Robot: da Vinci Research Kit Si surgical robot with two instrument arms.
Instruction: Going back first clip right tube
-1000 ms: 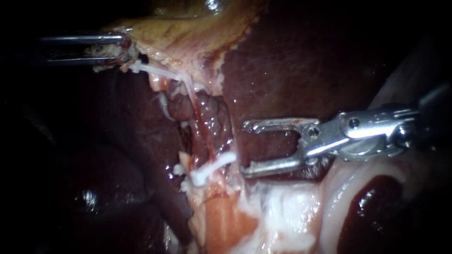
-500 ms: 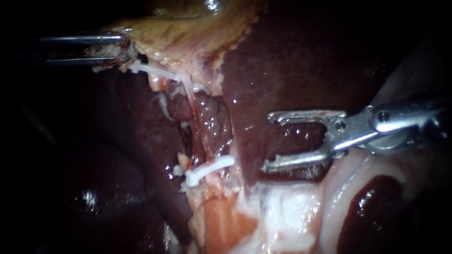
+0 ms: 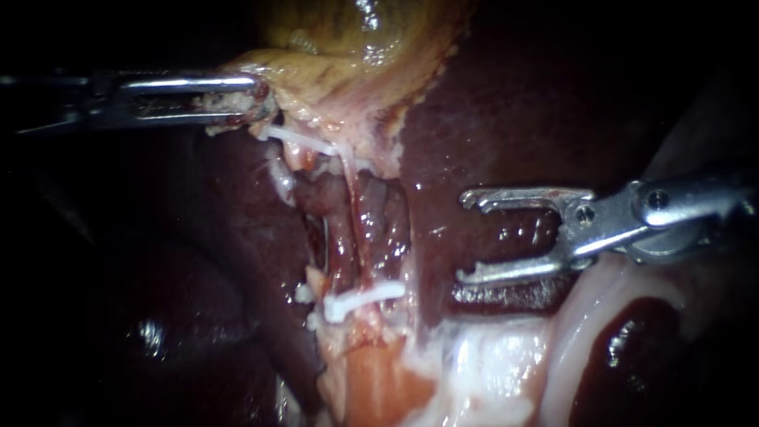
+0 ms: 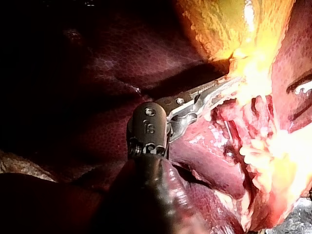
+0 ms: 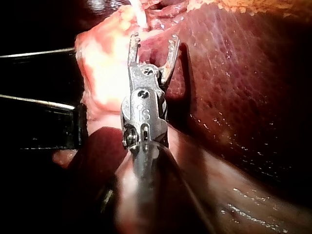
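1. Between the jaws of the right instrument (image 3: 466,237), a wide gap is being shown. Nothing is being gripped there, and dark red liver (image 3: 514,103) is being seen through the opening.
2. At the tip of the left instrument (image 3: 257,99), the jaws are being held clamped from two sides on the pale, ragged edge of the gallbladder (image 3: 356,47).
3. Near the right instrument's spread jaws, yet apart from them, a white clip (image 3: 360,299) is being seen lying across a thin reddish tube (image 3: 353,213). Which tube this is cannot be told.
4. From the clip, the tube is being seen running up to the gallbladder edge that is being gripped.
5. Below the clip, pale tissue (image 3: 490,356), white and orange, is being lit brightly, and its surface is being shown wet and glistening.
6. Around both instruments, the liver's surface is being shown smooth, moist and dotted with small highlights.
7. From the right wrist camera, the spread jaws are being seen over the liver, just beside bright pale tissue.
8. Beyond the lit tissue, the surroundings are being left in darkness.
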